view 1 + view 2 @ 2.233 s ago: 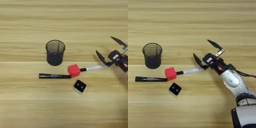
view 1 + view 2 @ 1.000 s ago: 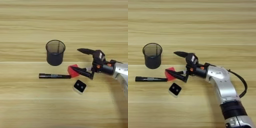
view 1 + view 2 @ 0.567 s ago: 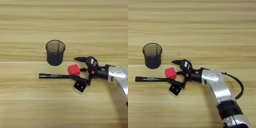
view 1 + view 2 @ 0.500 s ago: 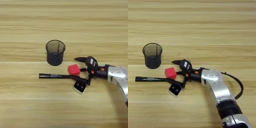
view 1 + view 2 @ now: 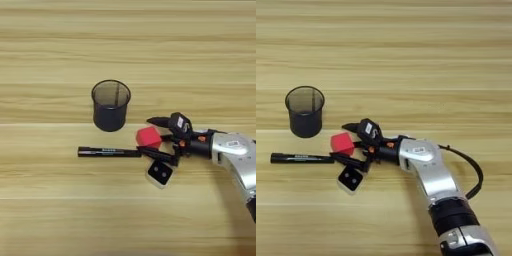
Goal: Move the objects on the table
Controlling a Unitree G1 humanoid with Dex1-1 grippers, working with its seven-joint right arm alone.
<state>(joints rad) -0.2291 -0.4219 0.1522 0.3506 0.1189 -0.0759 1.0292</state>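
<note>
While the red cube [image 5: 148,136] sits between its two spread black fingers, touched by neither that I can tell, the right gripper [image 5: 151,135] lies low near the table's [image 5: 60,45] middle. The white cube [image 5: 160,173] rests just nearer the front edge; the black marker [image 5: 109,152] stretches leftward; a mesh cup [image 5: 110,105] stands behind.

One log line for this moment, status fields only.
right gripper: open, straddling red cube | black marker: flat, left | white cube: below | mesh cup: upright
</note>
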